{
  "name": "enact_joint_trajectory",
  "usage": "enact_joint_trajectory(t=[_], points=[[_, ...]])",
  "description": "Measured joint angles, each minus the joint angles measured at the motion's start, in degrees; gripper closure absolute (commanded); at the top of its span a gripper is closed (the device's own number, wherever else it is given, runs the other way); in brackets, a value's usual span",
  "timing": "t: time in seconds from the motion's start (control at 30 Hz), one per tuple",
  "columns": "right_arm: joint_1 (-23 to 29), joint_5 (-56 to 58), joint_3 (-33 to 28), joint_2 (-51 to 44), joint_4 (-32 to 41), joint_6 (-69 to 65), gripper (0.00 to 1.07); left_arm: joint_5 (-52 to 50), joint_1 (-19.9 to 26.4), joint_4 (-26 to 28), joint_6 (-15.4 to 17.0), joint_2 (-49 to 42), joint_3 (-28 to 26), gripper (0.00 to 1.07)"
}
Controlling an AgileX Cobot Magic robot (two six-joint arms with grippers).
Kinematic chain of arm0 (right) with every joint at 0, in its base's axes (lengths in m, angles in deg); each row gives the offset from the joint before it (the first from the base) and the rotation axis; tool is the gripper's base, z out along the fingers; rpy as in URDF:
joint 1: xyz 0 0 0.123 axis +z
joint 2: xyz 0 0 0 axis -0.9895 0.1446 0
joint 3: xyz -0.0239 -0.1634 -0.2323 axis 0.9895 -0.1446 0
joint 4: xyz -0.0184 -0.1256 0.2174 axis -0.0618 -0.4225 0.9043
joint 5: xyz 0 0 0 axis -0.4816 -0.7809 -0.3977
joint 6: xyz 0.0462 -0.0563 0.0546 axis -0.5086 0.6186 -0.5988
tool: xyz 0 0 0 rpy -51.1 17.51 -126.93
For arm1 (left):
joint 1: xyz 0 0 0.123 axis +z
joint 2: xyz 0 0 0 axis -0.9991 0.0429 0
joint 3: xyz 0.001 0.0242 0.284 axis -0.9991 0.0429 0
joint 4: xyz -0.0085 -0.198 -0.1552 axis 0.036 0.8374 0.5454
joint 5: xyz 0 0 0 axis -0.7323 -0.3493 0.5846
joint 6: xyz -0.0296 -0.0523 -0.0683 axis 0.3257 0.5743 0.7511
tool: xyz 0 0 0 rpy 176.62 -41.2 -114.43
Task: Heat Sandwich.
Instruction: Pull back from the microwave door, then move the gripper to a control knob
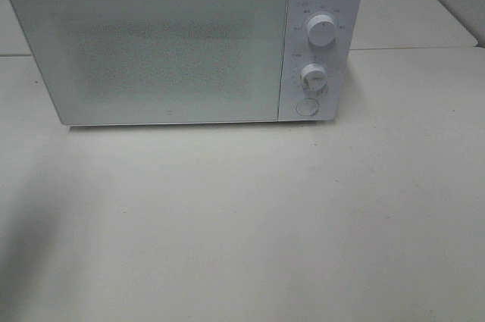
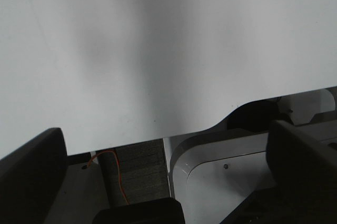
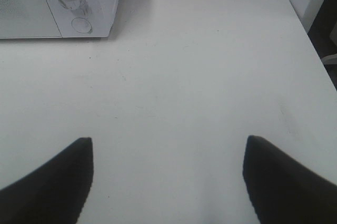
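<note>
My right gripper (image 3: pixel 168 140) hangs spread and empty over the tabletop (image 3: pixel 200 66), with the shut microwave (image 3: pixel 31 8) ahead to its left. My left gripper (image 2: pixel 166 132) is spread too, over the tabletop's near edge. I can't see the sandwich.

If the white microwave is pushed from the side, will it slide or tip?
Probably no tipping: the microwave is a wide, low box sitting flat on the table. It looks bulky, so likely heavy; a light push may not move it.

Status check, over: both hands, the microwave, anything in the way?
Left hand open, empty. Right hand open, empty, above the table. Microwave door shut; no sandwich in any view. Shut door is the only obstacle seen.
</note>
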Motion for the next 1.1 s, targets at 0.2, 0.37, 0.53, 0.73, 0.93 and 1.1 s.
enact_joint_trajectory(t=[0.2,0.37,0.53,0.73,0.93,1.1], points=[[0.00,0.00,0.00,0.00,0.00,0.00,0.32,2.92,3.27,-0.46,1.09,-9.17,0.52,0.09],[0.00,0.00,0.00,0.00,0.00,0.00,0.32,4.35,3.32,-0.46,0.57,-18.85,2.46,0.09],[0.00,0.00,0.00,0.00,0.00,0.00,0.32,4.76,3.32,-0.40,-0.52,-29.16,4.53,0.09],[0.00,0.00,0.00,0.00,0.00,0.00,0.32,4.93,3.32,-0.40,-0.57,-42.51,7.28,0.09],[0.00,0.00,0.00,0.00,0.00,0.00,0.32,4.98,3.32,-0.40,-0.57,-51.22,9.91,0.09],[0.00,0.00,0.00,0.00,0.00,0.00,0.32,4.93,3.32,-0.40,-0.57,-59.19,11.86,0.09]])
